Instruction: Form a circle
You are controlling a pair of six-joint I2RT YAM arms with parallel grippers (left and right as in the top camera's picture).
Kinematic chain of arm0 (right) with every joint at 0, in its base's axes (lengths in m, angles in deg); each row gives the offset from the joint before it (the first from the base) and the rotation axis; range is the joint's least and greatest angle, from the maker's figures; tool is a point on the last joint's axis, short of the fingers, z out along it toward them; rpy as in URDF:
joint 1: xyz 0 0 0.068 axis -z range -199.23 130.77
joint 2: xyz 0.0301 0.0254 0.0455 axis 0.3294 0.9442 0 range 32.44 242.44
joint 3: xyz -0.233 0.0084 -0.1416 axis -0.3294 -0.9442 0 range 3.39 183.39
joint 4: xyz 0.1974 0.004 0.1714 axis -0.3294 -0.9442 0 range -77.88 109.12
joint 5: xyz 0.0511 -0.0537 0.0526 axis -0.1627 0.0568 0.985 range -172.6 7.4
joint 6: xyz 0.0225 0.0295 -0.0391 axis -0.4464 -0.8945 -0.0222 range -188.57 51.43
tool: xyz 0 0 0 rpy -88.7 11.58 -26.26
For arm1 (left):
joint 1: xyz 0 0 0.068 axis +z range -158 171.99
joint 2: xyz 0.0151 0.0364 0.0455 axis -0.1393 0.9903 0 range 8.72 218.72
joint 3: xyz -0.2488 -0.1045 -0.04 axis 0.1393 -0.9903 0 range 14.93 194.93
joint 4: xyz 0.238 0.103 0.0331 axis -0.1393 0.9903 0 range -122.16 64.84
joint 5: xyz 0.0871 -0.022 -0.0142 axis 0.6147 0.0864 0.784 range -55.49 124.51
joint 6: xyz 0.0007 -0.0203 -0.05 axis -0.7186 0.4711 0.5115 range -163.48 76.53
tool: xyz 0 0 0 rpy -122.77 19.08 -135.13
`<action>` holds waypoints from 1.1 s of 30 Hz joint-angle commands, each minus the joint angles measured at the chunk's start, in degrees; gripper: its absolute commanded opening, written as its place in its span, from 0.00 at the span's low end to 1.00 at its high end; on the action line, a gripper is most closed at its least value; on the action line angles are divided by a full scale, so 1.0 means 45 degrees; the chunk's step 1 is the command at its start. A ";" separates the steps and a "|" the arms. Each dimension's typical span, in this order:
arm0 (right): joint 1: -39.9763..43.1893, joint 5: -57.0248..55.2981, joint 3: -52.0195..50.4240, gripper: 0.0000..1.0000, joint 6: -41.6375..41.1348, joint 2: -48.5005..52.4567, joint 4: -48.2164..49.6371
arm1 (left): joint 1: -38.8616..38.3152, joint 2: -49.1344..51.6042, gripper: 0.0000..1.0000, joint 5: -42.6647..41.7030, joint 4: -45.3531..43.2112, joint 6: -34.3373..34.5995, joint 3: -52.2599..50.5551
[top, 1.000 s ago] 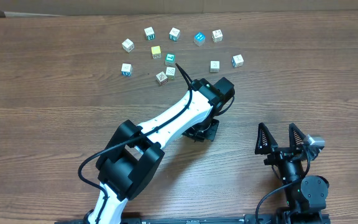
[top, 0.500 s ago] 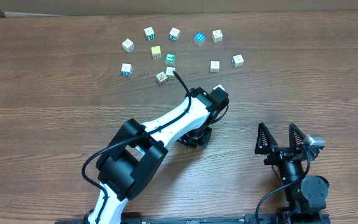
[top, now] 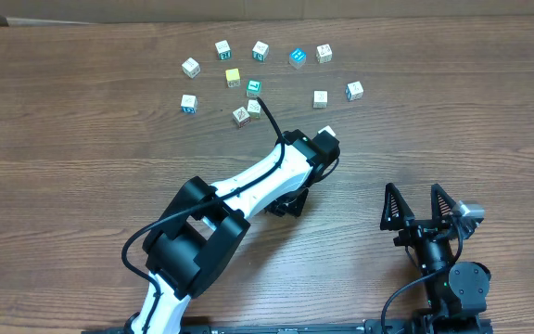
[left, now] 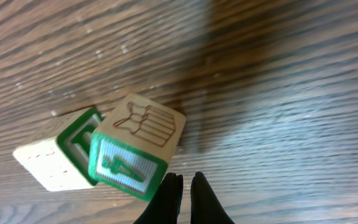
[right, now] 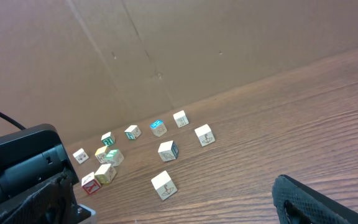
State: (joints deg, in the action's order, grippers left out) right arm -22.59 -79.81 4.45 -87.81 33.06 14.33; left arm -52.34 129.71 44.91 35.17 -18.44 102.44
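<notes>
The left arm (top: 248,186) reached from 7 o'clock toward 1 o'clock, left gripper (left: 182,194) closed and empty; the right gripper (top: 413,190) stood open; the wooden table (top: 82,139) met a cardboard wall (right: 166,50); a green-edged block (left: 135,149), against a second block (left: 51,158), lay just beside the closed fingertips (left: 173,193) at 11 o'clock.

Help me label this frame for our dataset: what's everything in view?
Blocks: at least twelve overhead, pale wood with blue, green or yellow faces, scattered at the table's far side.
Green-edged block: one, touching a pale block, just ahead of the left end effector.
Table: one, brown wood.
Cardboard wall: one, tan, behind the table.
Left end effector: one, black, shut and empty.
Right end effector: one, black, open, near the table's front edge.
</notes>
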 commanded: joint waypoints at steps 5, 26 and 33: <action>0.0097 0.0073 -0.0131 1.00 0.0146 -0.0102 0.0039 | 0.0355 -0.0078 0.04 0.0495 0.0330 -0.0180 -0.0102; 0.0097 0.0073 -0.0131 1.00 0.0146 -0.0102 0.0039 | 0.0364 -0.0078 0.04 0.0049 0.0792 -0.0189 -0.0083; 0.0097 0.0073 -0.0131 1.00 0.0146 -0.0102 0.0039 | 0.0350 -0.0083 0.04 -0.1224 0.0733 -0.0199 0.0597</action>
State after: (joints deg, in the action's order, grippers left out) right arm -22.59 -79.81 4.45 -87.79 33.06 14.33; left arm -50.99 129.71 42.77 38.58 -18.46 102.55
